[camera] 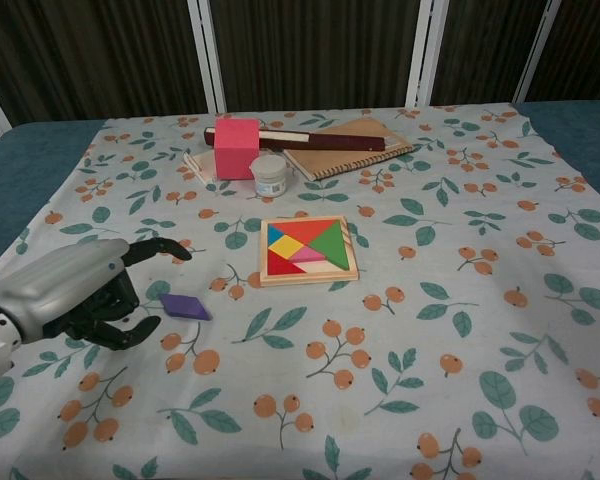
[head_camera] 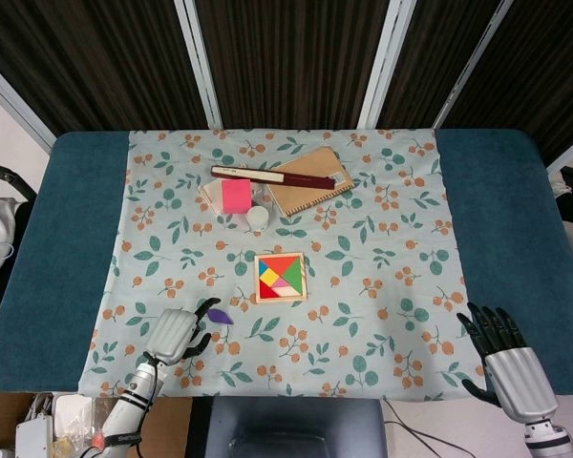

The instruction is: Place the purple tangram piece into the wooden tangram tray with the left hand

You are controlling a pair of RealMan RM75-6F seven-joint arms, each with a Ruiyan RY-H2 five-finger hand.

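The purple piece (camera: 184, 305), a flat slanted parallelogram, lies just beside the left hand's (camera: 80, 292) spread, empty fingers (camera: 156, 249).

head view: high above the counter (head_camera: 38, 239), looking steeply down; takes in the whole floral cloth (head_camera: 382, 286), both teal side strips and the dark slatted panels behind; far off, things small.
chest view: low at the near edge, looking forward and slightly down across the cloth (camera: 450, 330); close, things large; far edge and panels along the top.
shared: cloth middle with wooden tangram tray (head_camera: 281, 278) (camera: 309, 250), purple tangram piece (head_camera: 220, 316) (camera: 185, 306), pink block (head_camera: 236, 196) (camera: 236, 147), notebook (head_camera: 310, 180) (camera: 350, 146), left hand (head_camera: 175, 335) (camera: 75, 292).
head only: right hand (head_camera: 504, 359) at the near right corner.
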